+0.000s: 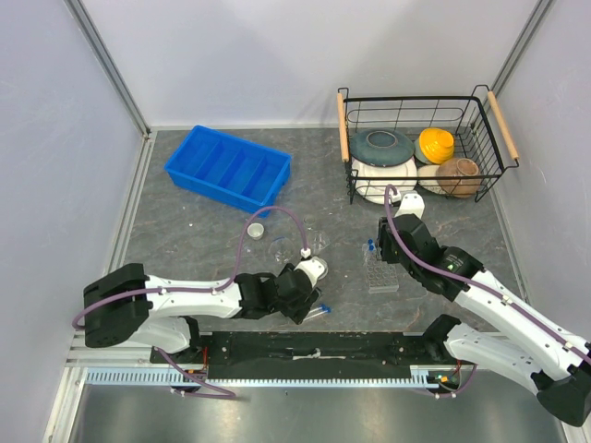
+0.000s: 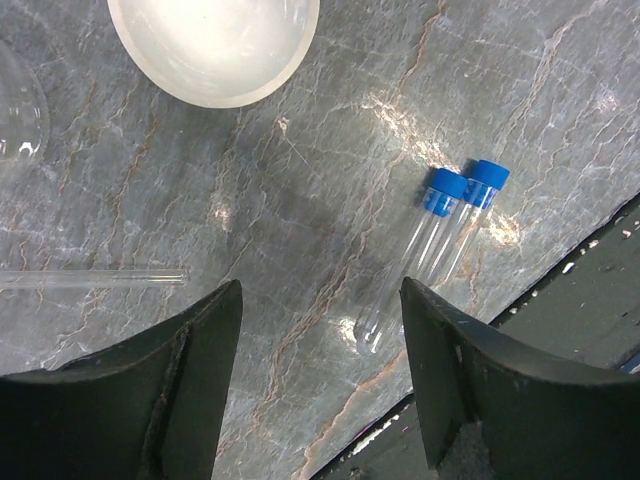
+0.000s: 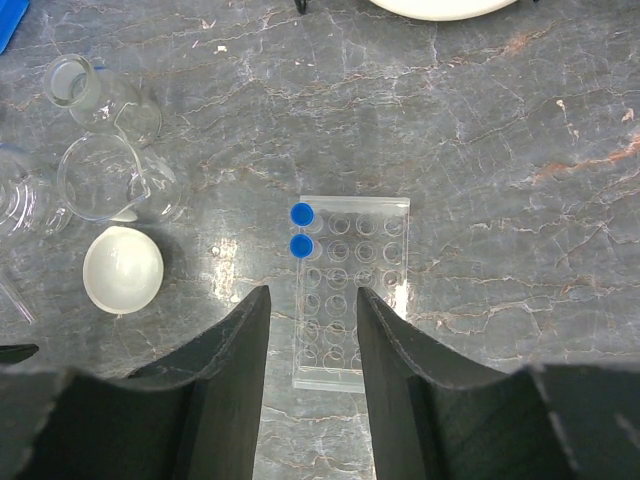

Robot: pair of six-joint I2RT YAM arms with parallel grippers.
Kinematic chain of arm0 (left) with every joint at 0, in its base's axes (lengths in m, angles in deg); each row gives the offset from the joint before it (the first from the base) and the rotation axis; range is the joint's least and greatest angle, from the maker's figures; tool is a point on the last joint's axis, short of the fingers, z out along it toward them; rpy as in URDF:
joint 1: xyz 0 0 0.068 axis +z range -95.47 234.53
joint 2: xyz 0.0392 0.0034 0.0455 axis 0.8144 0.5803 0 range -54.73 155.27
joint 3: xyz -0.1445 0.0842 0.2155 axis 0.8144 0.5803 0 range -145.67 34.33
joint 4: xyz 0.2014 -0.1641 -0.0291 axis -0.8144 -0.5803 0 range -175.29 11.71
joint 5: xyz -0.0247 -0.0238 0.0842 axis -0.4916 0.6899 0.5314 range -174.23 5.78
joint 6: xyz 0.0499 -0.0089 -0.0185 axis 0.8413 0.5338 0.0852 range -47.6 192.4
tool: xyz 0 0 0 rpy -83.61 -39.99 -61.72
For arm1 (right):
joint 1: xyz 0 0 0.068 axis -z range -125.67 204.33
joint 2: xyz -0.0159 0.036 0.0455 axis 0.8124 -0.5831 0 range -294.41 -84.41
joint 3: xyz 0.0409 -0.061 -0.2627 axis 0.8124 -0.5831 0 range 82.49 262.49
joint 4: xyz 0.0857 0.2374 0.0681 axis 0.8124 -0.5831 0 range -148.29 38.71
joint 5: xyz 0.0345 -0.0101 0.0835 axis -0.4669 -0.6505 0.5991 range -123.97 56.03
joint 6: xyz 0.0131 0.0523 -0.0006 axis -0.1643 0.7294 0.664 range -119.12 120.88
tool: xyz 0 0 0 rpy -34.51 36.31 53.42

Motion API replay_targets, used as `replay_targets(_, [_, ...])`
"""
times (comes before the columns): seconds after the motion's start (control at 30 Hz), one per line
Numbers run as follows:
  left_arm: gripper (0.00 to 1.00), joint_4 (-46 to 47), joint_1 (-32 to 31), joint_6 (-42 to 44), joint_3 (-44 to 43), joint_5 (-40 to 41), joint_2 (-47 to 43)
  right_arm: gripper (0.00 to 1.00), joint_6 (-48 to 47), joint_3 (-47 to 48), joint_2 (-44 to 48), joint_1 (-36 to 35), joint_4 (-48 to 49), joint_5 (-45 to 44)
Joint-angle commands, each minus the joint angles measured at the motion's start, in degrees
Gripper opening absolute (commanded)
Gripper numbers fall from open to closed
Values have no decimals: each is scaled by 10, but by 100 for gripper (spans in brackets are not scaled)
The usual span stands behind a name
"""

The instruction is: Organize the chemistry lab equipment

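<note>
Quick rundown of the bench [image 1: 185, 249] as it sits. The left gripper [image 2: 320, 290] is spread wide open with nothing in it, hanging low over bare stone. In its wrist view two loose blue-capped tubes [image 2: 432, 255] lie flat at about 3 o'clock from it. They're side by side and touching, by the right finger's tip, with caps aimed toward 1 o'clock, close to the bench's near edge. The white dish [image 2: 215, 50] sits off at 11 o'clock. A thin clear rod [image 2: 90, 278] lies flat at 9 o'clock, its tip just above the left finger.

The right gripper [image 3: 312, 295] is open and empty too. It hovers over the clear tube rack [image 3: 375, 300], fingers framing the rack's near-left part from above. Can't tell if they touch it. The rack stands flat on the bench with a racked pair [image 3: 300, 246] of blue-capped tubes upright in its left column at the far end.

At 10 o'clock from the rack there's a spouted beaker [image 3: 110, 180], with a small flask [image 3: 100, 95] just beyond it at 12.

From overhead, the tiny white cup [image 1: 256, 230] sits alone at 10 o'clock from the dish, between it and the blue tray [image 1: 228, 168]. The wire basket [image 1: 416, 99] of bowls is at 12 o'clock from the rack, well apart.
</note>
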Motion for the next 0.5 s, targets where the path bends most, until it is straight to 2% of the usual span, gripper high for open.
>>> replay_targets(0.0, [71,12,-9,-24,3,17,4,47,4,5,4,-5,6,-14])
replay_targets(0.47, [70,19,-31,-39,6,24,32,45,6,1,3,-9,9,-14])
